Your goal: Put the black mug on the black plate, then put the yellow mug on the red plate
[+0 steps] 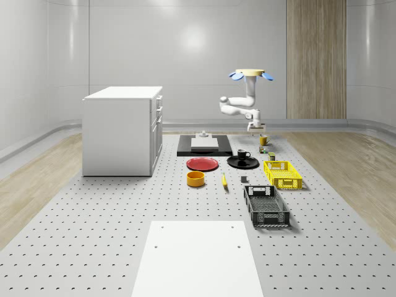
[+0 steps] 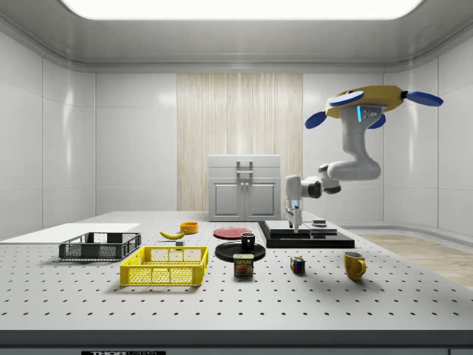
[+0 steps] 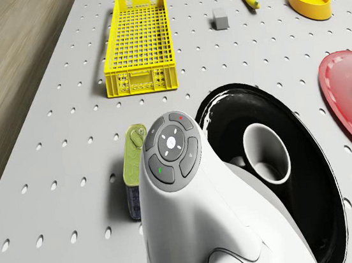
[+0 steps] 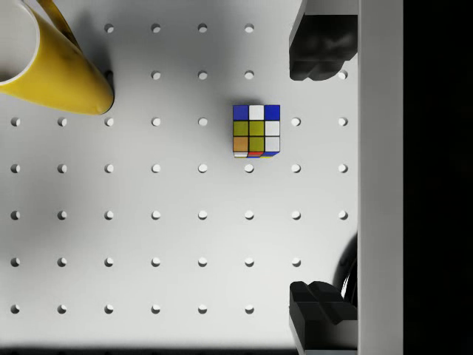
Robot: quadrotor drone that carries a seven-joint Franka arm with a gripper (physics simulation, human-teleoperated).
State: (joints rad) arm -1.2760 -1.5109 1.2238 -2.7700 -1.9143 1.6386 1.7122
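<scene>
Fingertips (image 4: 318,44) spread, empty gripper (image 4: 319,177) above the puzzle cube (image 4: 256,131); shift onto the yellow mug (image 4: 48,63) beside it, probably rim-first.

On the perforated bench (image 1: 93,216): two mugs, one black mug (image 1: 243,154) and one yellow mug (image 1: 263,140); two plates, a black plate (image 1: 230,163) and a red plate (image 1: 203,164); two crates, a yellow crate (image 1: 282,174) and a black crate (image 1: 266,206); one yellow bowl (image 1: 196,179), one banana (image 1: 224,180), one can (image 2: 243,265), one puzzle cube (image 4: 256,131) and one white cabinet (image 1: 122,130).
</scene>
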